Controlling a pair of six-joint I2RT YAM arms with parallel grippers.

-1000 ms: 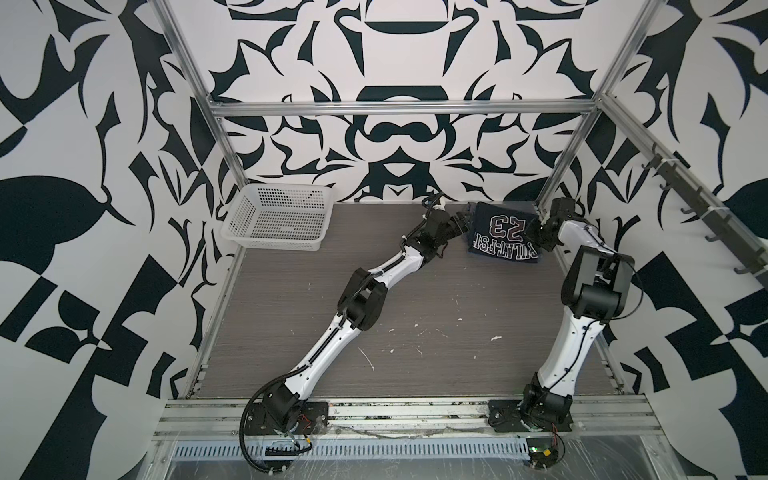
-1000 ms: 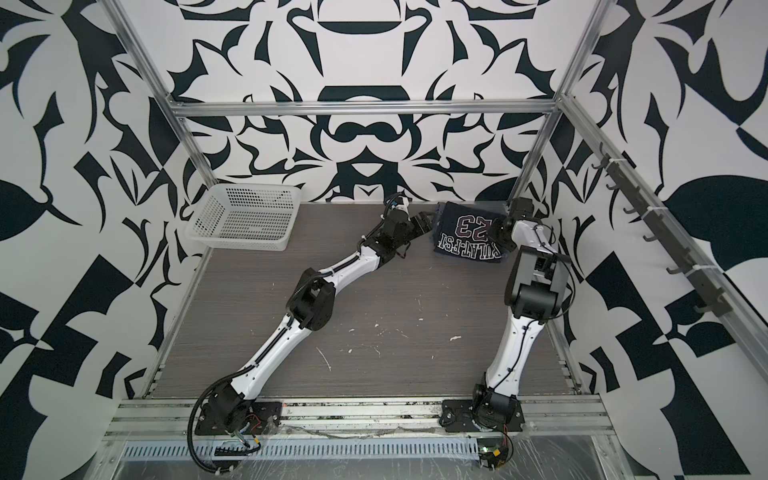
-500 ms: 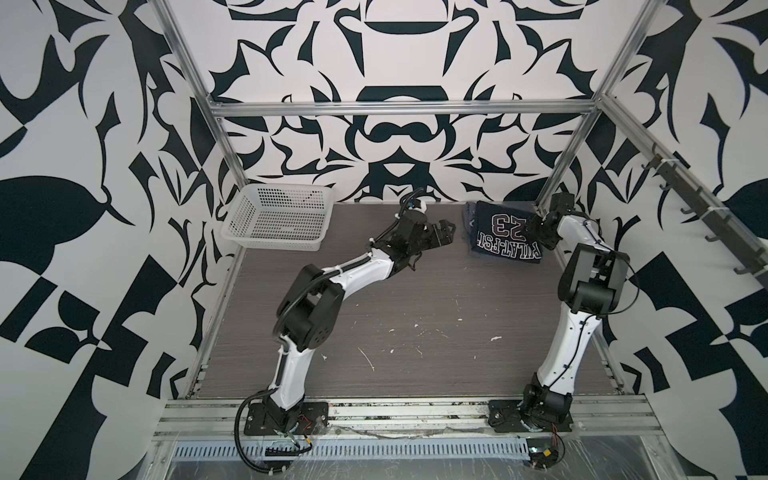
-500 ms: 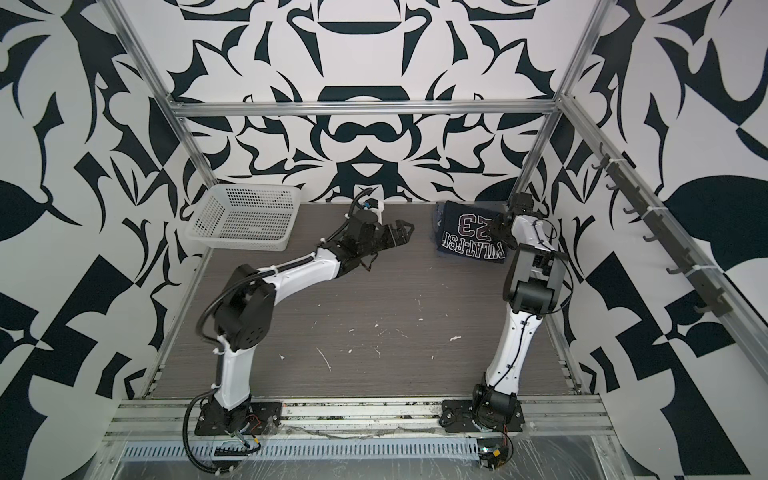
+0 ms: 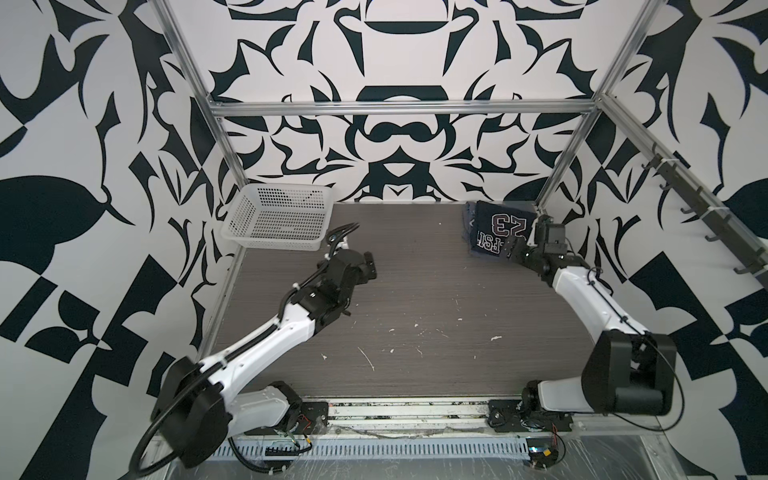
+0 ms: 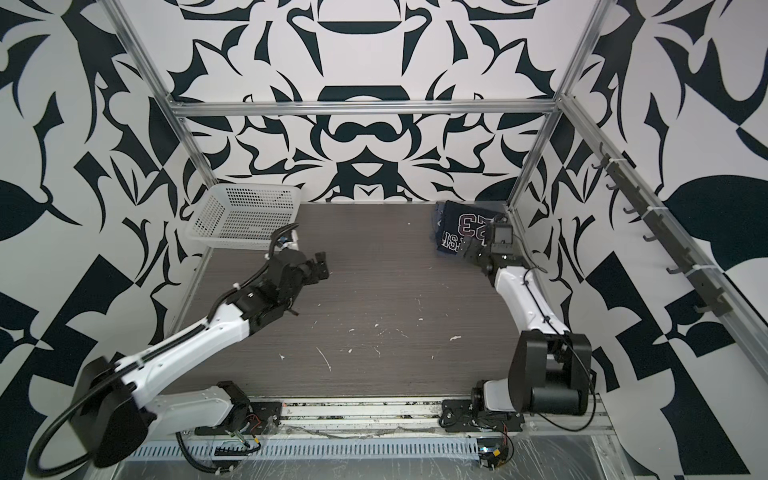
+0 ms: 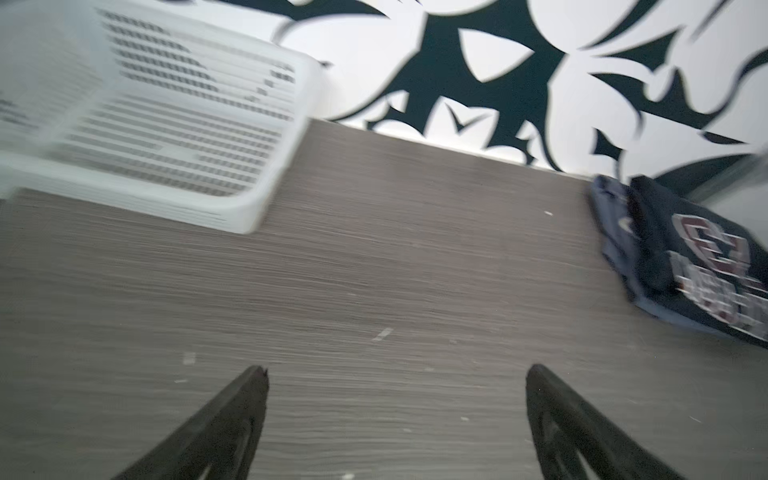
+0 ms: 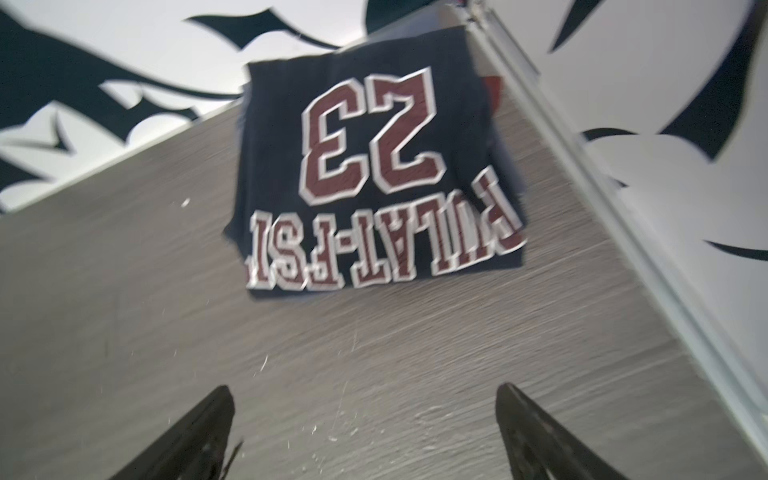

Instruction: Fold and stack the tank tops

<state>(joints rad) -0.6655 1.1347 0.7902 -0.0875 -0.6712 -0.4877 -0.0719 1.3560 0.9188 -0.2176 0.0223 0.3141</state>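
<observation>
Honestly, left gripper (image 7: 397, 369) and right gripper (image 8: 363, 390) hung spread; the tank tops (image 5: 490, 230) far right looked limp, best pinched at folded edges.

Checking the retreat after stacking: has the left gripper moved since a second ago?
Yes. The left gripper has pulled away from the stacked tank tops, going leftward and nearer, and is now close to the white basket.

Bright even light, wrist views perhaps motion-blurred
</observation>
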